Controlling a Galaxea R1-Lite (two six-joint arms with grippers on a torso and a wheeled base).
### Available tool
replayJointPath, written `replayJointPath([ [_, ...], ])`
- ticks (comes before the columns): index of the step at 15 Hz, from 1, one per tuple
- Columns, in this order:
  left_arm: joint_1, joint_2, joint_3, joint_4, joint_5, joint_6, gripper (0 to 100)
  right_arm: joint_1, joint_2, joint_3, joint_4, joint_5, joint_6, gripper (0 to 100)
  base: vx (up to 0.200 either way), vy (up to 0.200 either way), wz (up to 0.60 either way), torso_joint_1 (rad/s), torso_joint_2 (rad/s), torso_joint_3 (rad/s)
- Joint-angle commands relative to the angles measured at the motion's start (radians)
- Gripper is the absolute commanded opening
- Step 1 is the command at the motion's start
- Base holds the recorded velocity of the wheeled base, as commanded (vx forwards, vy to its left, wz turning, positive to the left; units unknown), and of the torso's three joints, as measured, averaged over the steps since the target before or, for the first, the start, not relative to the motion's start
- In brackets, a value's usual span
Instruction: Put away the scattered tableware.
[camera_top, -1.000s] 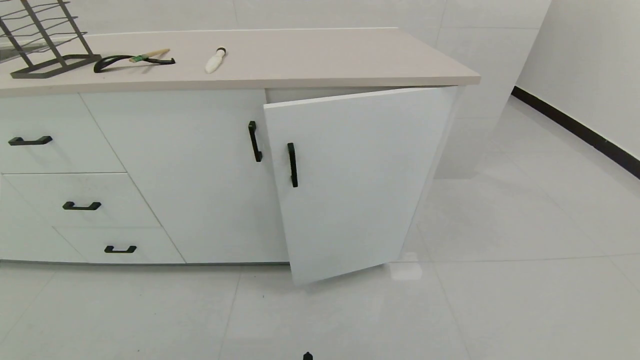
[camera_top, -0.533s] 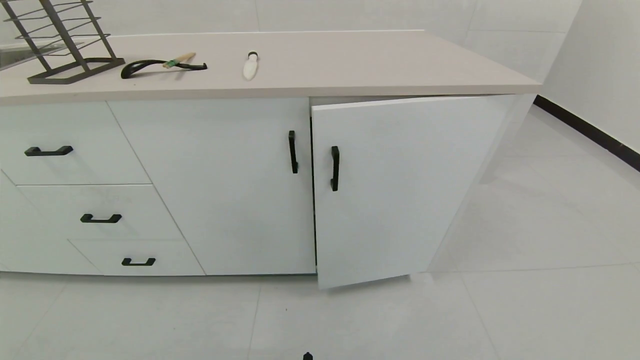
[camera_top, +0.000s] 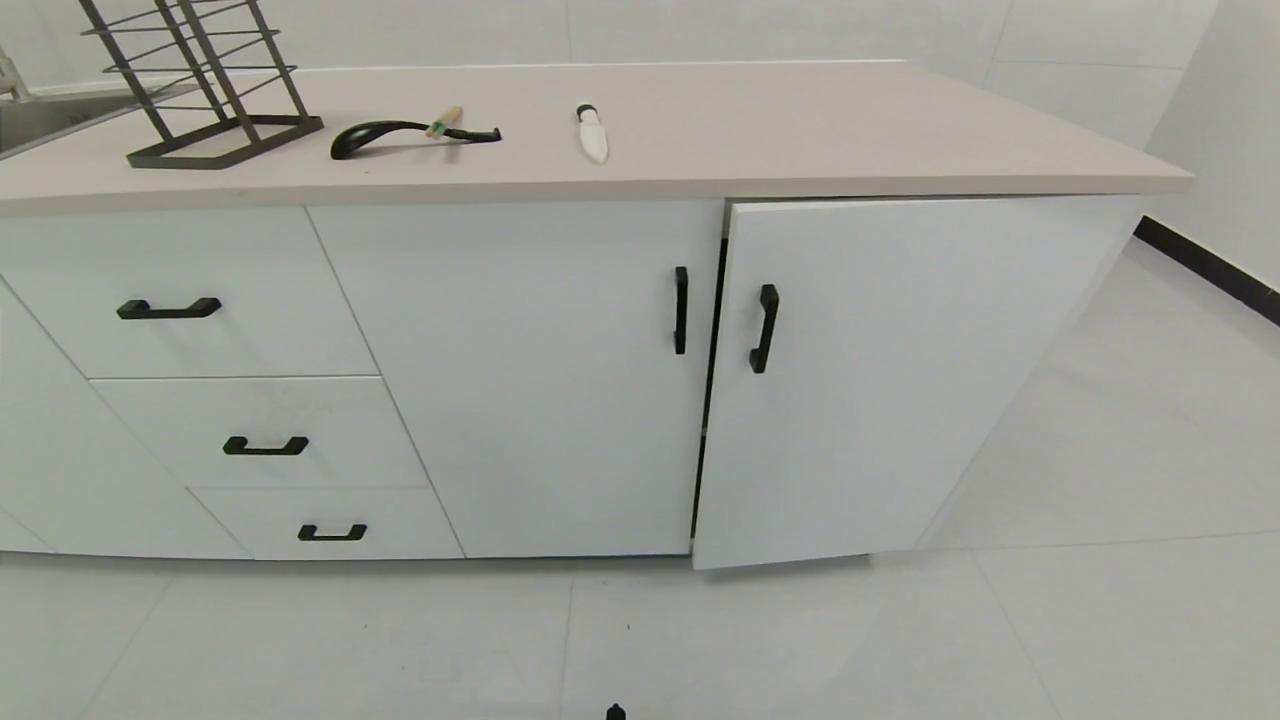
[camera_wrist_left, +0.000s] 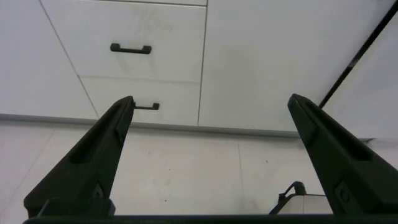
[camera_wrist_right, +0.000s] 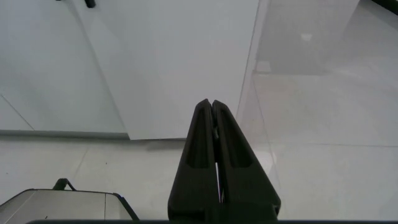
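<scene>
Beige countertop carrying scattered tableware

On it are a wire rack, a black spoon with a wooden-handled brush across it, and a white utensil. All are well above the left gripper, fingers spread, and the right gripper, fingers pressed together.

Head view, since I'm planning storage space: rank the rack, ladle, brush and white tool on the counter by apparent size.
1. Rack, clearly largest.
2. Ladle.
3. White tool and brush: too alike to rank; the brush lies across the ladle.
</scene>
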Motion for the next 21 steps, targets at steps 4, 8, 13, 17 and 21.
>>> replayJointPath([
  [4, 0.001, -0.001, 0.0, 0.0, -0.001, -0.001, 100, 0.002, 0.002, 0.0, -0.001, -0.001, -0.001, 0, 0.0, 0.0, 0.15, 0.001, 0.0, -0.001],
  [8, 0.001, 0.001, -0.002, 0.0, -0.001, -0.002, 100, 0.002, 0.002, 0.0, -0.001, 0.0, 0.001, 0, 0.0, 0.0, 0.3, 0.001, 0.0, 0.004],
  [13, -0.001, 0.001, 0.0, 0.0, -0.001, -0.004, 100, 0.002, 0.002, 0.0, -0.001, 0.0, 0.001, 0, 0.2, 0.0, 0.0, 0.0, 0.0, 0.001],
  [17, 0.001, 0.001, 0.0, 0.0, -0.001, -0.002, 100, 0.0, 0.002, 0.0, -0.001, 0.0, 0.001, 0, 0.1, 0.1, 0.0, 0.002, 0.0, -0.002],
  [21, 0.001, 0.001, 0.0, 0.0, -0.001, -0.002, 100, 0.0, 0.002, 0.0, -0.001, 0.0, 0.001, 0, 0.0, 0.2, 0.0, 0.002, 0.0, 0.0],
])
